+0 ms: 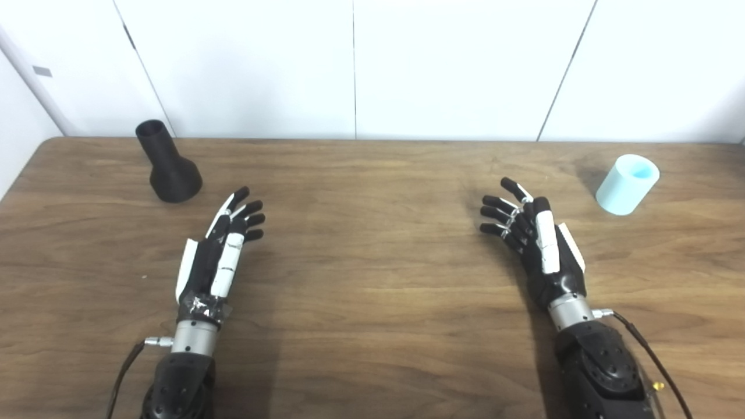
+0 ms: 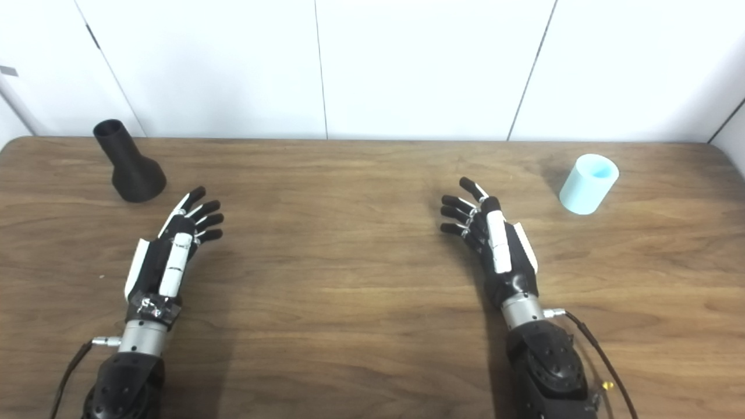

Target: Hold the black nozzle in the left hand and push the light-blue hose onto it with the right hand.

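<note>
- Nothing done yet: black nozzle (image 1: 168, 166) upright, wide base down, far left on table (image 1: 372, 326).
- Left hand (image 1: 218, 253): fingers spread, empty, near nozzle.
- Right hand (image 1: 538, 244): fingers spread, empty.
- Light-blue hose (image 1: 627, 184): far right, ungrasped; both pickups and joining remain.

- The surface (image 1: 372, 326) shows brown wood grain with a smooth, faintly sheened finish.
- The nozzle (image 1: 167, 170) looks like matt black plastic, dull and faintly ribbed.
- The hose (image 1: 627, 184), pale blue, appears smooth and matt, like soft plastic.
- Left hand (image 1: 215, 256) and right hand (image 1: 538, 244): glossy black and white plastic shells, black fingers (image 1: 251, 220), brushed metal wrist rings.
- The wall (image 1: 454, 64) behind is smooth white panelling.
</note>
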